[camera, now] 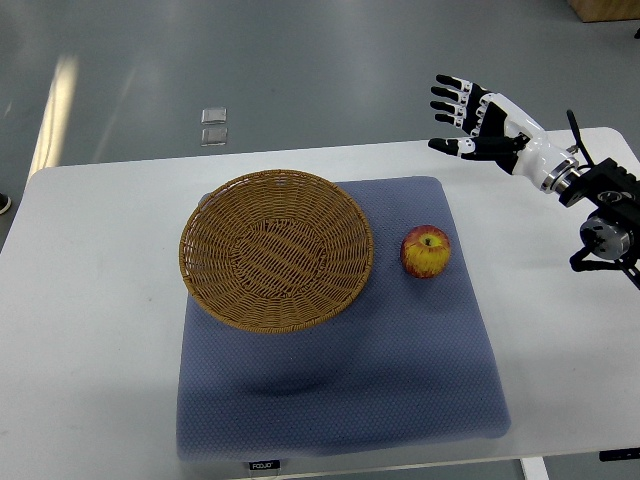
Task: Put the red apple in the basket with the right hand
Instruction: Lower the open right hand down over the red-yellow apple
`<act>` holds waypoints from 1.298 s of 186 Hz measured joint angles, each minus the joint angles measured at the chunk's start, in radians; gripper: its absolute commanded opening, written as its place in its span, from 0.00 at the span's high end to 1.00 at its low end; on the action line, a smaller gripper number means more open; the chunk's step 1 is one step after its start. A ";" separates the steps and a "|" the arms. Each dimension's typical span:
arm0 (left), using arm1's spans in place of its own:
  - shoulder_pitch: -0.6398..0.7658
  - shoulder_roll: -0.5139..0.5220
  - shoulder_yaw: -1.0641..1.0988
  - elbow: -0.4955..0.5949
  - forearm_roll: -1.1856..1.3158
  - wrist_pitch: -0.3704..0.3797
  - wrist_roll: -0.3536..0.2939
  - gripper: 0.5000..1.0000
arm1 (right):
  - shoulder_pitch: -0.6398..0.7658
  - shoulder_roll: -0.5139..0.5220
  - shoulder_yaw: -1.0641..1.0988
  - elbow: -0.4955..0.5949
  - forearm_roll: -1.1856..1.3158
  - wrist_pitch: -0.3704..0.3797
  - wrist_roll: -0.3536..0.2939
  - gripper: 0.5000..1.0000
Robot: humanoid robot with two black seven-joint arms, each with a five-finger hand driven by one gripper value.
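Observation:
A red and yellow apple lies on the blue mat, just right of the round wicker basket, which holds nothing. My right hand hovers up and to the right of the apple, well apart from it, near the table's far edge. Its fingers are spread and hold nothing. The black and white forearm runs off to the right edge.
The white table carries the mat and basket. Grey floor lies beyond the far edge, with two small clear squares on it. A wooden corner shows at the top right.

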 measured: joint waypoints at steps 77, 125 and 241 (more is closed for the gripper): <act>0.000 0.000 0.001 -0.001 0.000 0.000 0.000 0.00 | 0.146 -0.174 -0.042 0.208 -0.557 0.179 0.019 0.16; -0.002 0.000 0.006 0.001 0.000 0.000 0.000 0.00 | 0.165 -0.177 -0.117 0.280 -0.840 0.149 0.021 0.16; -0.003 0.000 0.007 0.004 0.000 0.009 0.000 0.00 | 0.244 -0.166 -0.506 0.260 -0.946 -0.168 0.016 0.16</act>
